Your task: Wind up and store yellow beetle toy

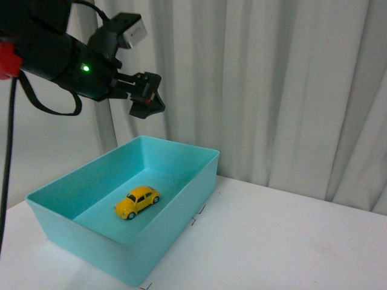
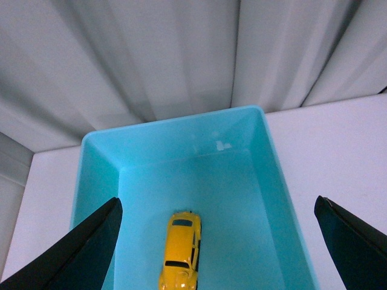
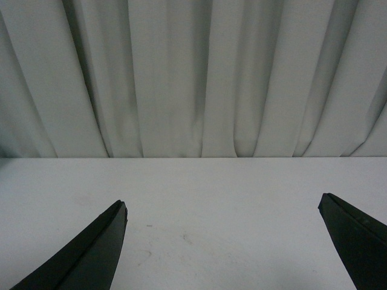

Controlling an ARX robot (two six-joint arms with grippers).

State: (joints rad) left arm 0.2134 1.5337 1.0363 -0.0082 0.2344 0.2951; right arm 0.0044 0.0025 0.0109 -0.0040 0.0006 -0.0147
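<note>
Cable (image 1: 6, 181), black, hanging down the far left edge of the front view. Next to it, black left arm (image 1: 54, 54) coming in from the upper left, with red part (image 1: 7, 57) and lit green lamp (image 1: 86, 68). Further right, left gripper (image 1: 148, 99) in the air above the far left corner of the bin and well apart from it. Seen side-on from the front, so spread not readable there. Settled only by the left wrist view: fingers (image 2: 84, 254) splayed wide, released, gripping nothing, bin floor showing between them. Grey pole (image 1: 107, 127) behind the arm, pale curtain (image 1: 272, 90) beyond.

Left of centre, turquoise bin (image 1: 181, 205) on white table (image 1: 272, 241), set at an angle. Inside it, yellow beetle toy (image 1: 137, 202), on its wheels about mid-floor, lengthwise along the bin, apart from every wall. Side and silver hubs given by the front view; roof and dark glass from above given by the left wrist view. Small black marks (image 1: 198, 212) on the table just beside the bin's right wall, visible from the front only.

Right gripper (image 3: 222, 200) out of the front view, shown by the right wrist view alone: fingers wide apart, unclenched, over bare white table with curtain folds beyond. Bin and toy outside that view.
</note>
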